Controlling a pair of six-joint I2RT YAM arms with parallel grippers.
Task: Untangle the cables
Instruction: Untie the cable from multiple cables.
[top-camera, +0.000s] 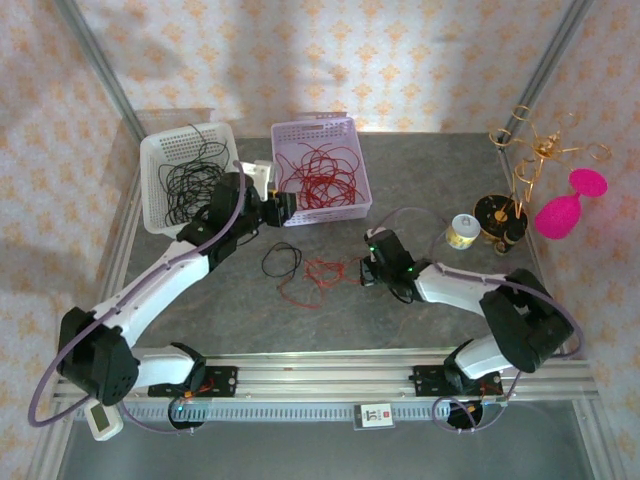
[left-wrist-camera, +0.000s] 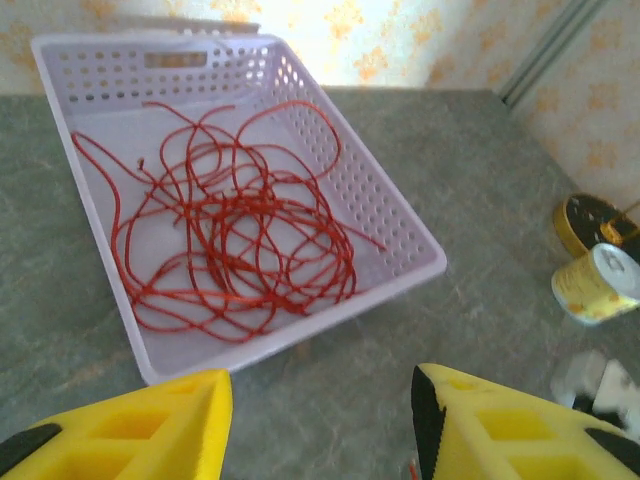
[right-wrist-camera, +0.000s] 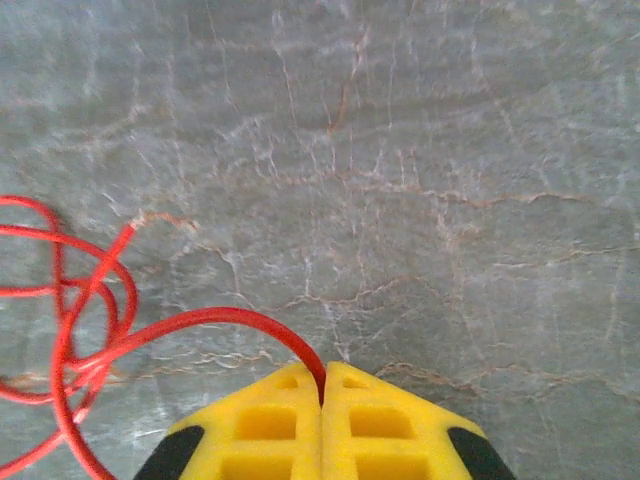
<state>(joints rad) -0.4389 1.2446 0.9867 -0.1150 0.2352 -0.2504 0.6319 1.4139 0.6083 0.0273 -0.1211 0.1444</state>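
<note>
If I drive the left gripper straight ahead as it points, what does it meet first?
Probably the near wall of the lilac basket, then the red cables inside; height is unclear.

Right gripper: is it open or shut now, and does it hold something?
Shut on the red cable. The right gripper has its yellow fingers pressed together with no gap, and the cable ends in their seam.
</note>
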